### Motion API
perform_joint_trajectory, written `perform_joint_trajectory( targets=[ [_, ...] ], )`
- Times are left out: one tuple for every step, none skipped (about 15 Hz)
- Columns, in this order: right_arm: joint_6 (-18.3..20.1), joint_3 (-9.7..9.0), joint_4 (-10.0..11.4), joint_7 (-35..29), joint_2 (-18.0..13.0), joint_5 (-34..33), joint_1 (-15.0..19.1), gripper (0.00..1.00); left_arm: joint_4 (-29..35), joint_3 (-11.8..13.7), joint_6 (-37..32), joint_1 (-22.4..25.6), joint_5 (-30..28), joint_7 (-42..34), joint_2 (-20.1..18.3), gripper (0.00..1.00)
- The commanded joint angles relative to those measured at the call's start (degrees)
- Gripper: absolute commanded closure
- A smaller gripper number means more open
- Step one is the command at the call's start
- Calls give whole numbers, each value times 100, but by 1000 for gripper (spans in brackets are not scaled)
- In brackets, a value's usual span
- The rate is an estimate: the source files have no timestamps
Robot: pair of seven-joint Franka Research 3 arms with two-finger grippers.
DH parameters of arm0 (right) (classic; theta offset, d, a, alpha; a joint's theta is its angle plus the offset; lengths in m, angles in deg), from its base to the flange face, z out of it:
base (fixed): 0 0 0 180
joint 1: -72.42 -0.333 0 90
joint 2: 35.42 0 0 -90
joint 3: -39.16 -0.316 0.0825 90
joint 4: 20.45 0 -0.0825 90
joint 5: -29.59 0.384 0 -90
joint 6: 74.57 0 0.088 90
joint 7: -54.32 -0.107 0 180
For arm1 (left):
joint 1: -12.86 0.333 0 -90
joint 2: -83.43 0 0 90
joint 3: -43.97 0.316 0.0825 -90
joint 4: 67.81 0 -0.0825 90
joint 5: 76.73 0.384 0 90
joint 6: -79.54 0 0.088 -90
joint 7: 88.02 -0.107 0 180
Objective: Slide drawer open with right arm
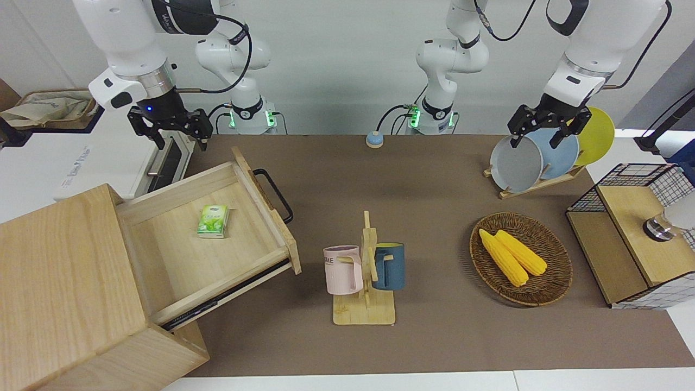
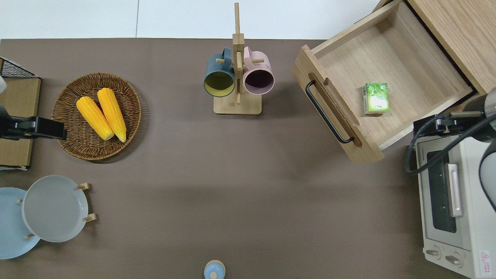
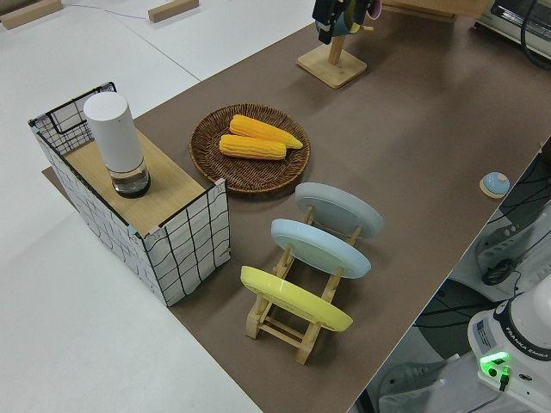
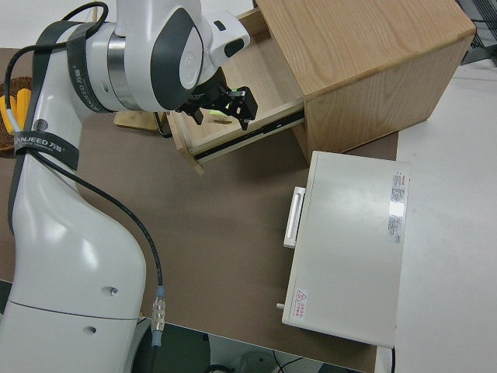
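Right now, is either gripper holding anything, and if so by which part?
Nothing is held. The right gripper is open and empty in the air, clear of the drawer and its black handle. The left arm is parked, its gripper open and empty.

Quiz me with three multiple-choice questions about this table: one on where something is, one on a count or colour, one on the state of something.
1. Where is the small green box?
A. in the woven basket
B. in the drawer
C. on the toaster oven

2. How many corn cobs lie in the basket?
A. one
B. two
C. four

3. How is the drawer now?
A. pulled open
B. shut
C. lifted off the cabinet

Answers: 1 B, the box lies on the drawer floor. 2 B, two yellow cobs lie side by side. 3 A, its inside is exposed and the right claw is off the black handle, open.
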Motion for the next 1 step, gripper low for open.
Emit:
perform_joint_trajectory(
  targets=[
    [-95, -52, 100, 129, -72, -32, 19, 13, -112, 93, 4, -99, 78, -34, 69, 5]
  ],
)
